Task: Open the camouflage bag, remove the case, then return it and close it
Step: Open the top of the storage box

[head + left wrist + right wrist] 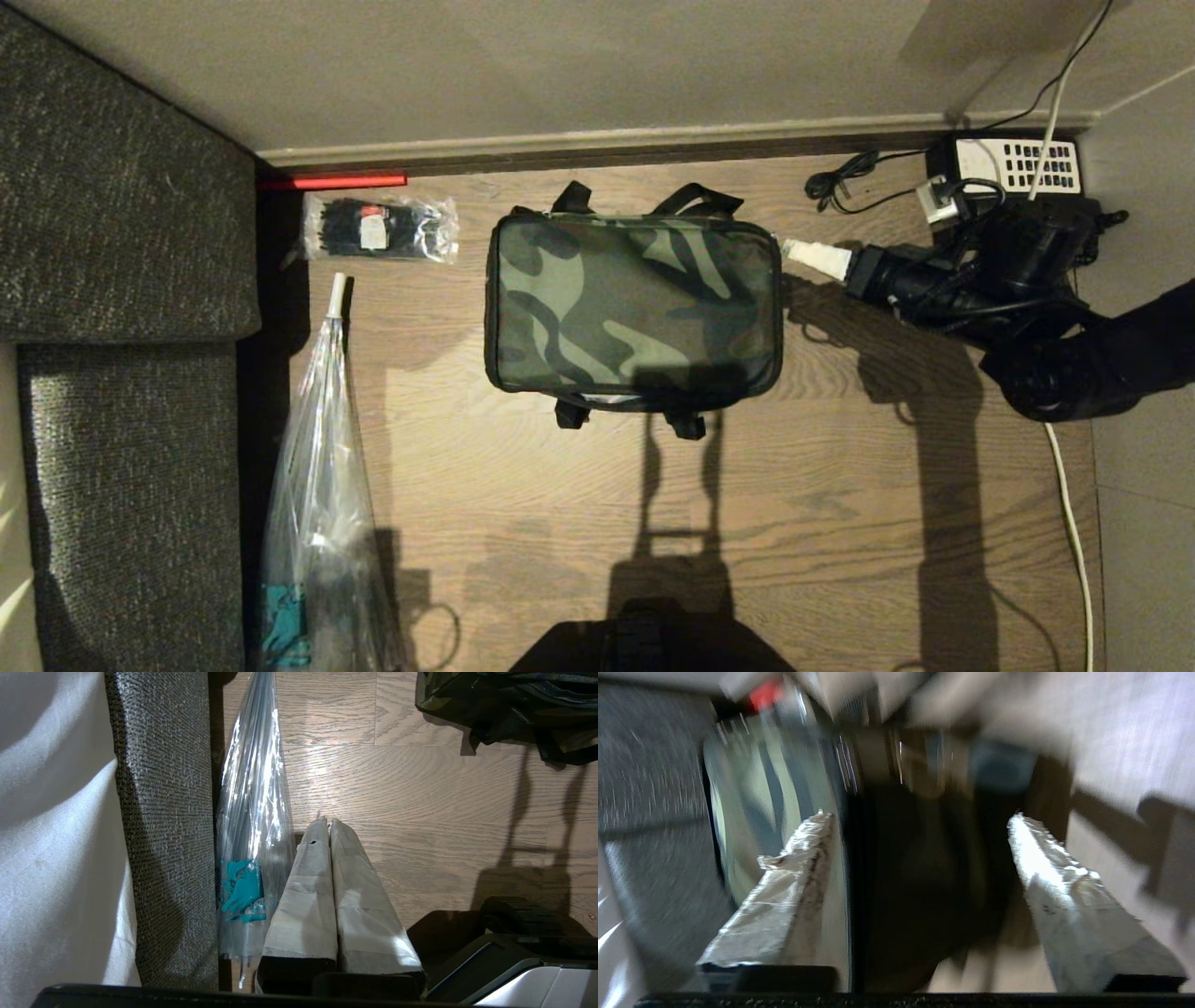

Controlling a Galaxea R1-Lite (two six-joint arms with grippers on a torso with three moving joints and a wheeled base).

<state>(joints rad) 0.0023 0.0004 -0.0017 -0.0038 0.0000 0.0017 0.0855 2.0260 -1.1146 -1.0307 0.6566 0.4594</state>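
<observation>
The camouflage bag [633,308] lies shut on the wooden floor, lid up, with black straps at its far and near sides. The case is hidden from view. My right gripper [795,252] hovers just off the bag's right end, pointing at it. In the right wrist view, my right gripper [919,817] is open, its taped fingers spread wide, nothing between them. The bag's dark end face [915,872] lies just beyond them. My left gripper [325,822] is shut and parked low over the floor, with a corner of the bag [467,695] far off.
A grey sofa [121,233] fills the left side, with a wrapped umbrella [322,485] lying along it. A packet of black ties [378,227] sits left of the bag. A black telephone [1013,166] and cables [845,182] lie behind my right arm by the skirting.
</observation>
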